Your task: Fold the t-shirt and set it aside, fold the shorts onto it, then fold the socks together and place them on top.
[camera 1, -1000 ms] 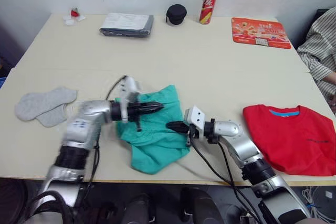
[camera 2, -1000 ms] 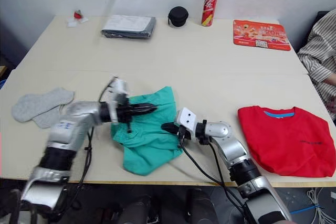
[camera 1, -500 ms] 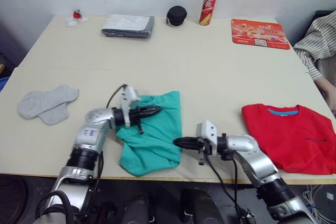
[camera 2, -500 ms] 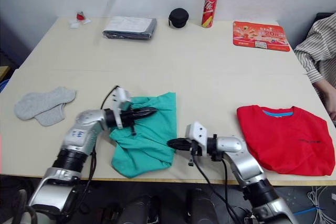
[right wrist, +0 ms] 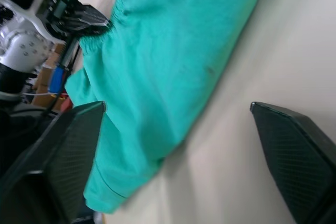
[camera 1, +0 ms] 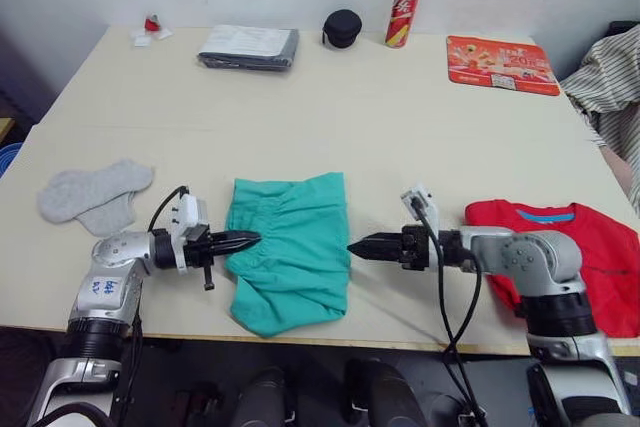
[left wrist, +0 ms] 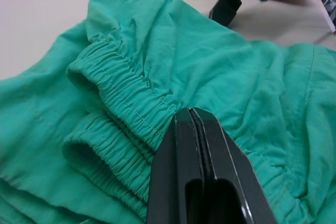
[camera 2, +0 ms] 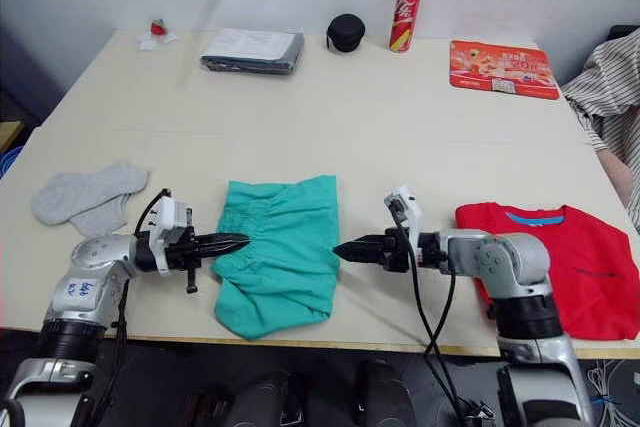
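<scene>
The shorts lie flat on the table between both arms, long axis running toward the near edge, waistband facing the left gripper. Its fingers are pressed together, tips touching the waistband without gripping it. The right gripper, fingers spread wide, sits just off the opposite edge.

Teal-green shorts lie on a pale beige table. To their right is a bright red t-shirt with a blue neckband. To their left are light-grey socks. Beyond the shorts stand a red soda can with white lettering, a black round case, a grey folded cloth and an orange-red printed mat. Both grippers have black fingers.
</scene>
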Available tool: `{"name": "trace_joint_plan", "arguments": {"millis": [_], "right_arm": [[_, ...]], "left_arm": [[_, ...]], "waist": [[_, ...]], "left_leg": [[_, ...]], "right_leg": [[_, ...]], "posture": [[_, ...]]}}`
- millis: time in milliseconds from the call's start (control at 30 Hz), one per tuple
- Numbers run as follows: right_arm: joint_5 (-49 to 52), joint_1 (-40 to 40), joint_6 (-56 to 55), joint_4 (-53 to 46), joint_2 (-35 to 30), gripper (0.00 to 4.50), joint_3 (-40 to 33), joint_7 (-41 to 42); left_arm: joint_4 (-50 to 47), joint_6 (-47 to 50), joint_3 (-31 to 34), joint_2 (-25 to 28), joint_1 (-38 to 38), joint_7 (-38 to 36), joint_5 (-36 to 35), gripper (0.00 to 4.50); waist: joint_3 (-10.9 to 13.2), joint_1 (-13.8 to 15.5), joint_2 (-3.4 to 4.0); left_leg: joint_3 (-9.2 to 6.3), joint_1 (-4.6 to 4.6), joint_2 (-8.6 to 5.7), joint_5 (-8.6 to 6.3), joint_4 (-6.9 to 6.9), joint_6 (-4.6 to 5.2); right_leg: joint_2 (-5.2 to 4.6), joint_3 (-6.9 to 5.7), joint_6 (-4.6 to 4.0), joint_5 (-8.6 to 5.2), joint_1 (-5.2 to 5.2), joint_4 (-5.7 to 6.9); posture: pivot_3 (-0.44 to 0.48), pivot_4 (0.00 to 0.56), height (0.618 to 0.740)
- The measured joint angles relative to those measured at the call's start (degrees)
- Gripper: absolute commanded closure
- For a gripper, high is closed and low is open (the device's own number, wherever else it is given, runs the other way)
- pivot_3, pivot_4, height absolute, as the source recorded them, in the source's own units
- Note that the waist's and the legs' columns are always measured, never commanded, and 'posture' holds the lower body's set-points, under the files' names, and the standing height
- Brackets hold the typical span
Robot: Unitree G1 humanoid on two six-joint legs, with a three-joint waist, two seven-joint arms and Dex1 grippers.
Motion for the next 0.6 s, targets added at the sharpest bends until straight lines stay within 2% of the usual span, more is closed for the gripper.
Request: {"name": "trace_joint_plan", "arguments": {"millis": [67, 167, 367, 533, 600], "right_arm": [[-0.5, -1.2, 1.0, 1.5, 4.5, 0.04, -1.1, -3.3], [-1.2, -2.5, 1.0, 3.5, 10.3, 0.66, -2.5, -7.2], [-1.8, -2.7, 0.8, 5.9, 17.1, 2.74, -4.3, -12.3], [-1.4, -2.3, 0.2, 3.9, 17.4, 4.45, -5.9, -13.2], [-0.9, -1.1, 0.3, 0.1, 13.0, 4.45, -5.6, -11.7]], "left_arm": [[0.0, -1.4, -0.1, -0.4, 0.6, 0.1, 0.5, 4.5], [0.0, -2.7, -0.1, -0.5, 0.6, 0.3, 1.1, 4.5], [0.1, -3.7, -0.1, -0.8, 0.9, 0.8, 1.1, 4.5], [-0.3, -2.8, 0.0, -0.9, 1.3, 0.7, 0.2, 4.5], [-2.0, -2.2, -0.1, -0.9, 1.9, 0.3, -0.3, 4.5]], "waist": [[0.0, -0.3, -0.04], [0.0, -0.6, -0.03], [0.0, -0.5, -0.03], [0.0, -0.5, -0.03], [0.0, -0.2, 0.0]], "left_leg": [[0.03, 0.02, 0.01, 0.01, -0.04, -0.02], [0.05, 0.05, 0.01, 0.06, -0.07, -0.05], [0.07, 0.01, -0.02, 0.07, -0.07, -0.02], [0.08, -0.01, -0.03, 0.06, -0.07, 0.0], [0.06, -0.05, -0.04, 0.04, -0.07, 0.03]], "right_leg": [[0.03, -0.01, 0.0, 0.0, -0.01, 0.04], [0.05, -0.01, 0.0, 0.0, -0.01, 0.12], [0.04, 0.0, 0.01, 0.0, -0.01, 0.12], [0.04, 0.0, 0.02, 0.0, -0.01, 0.08], [0.04, 0.0, 0.03, 0.01, -0.02, 0.04]], "posture": [[0.0, 0.15, 0.74], [0.0, 0.15, 0.74], [0.0, 0.15, 0.74], [0.0, 0.15, 0.74], [0.0, 0.15, 0.74]]}}
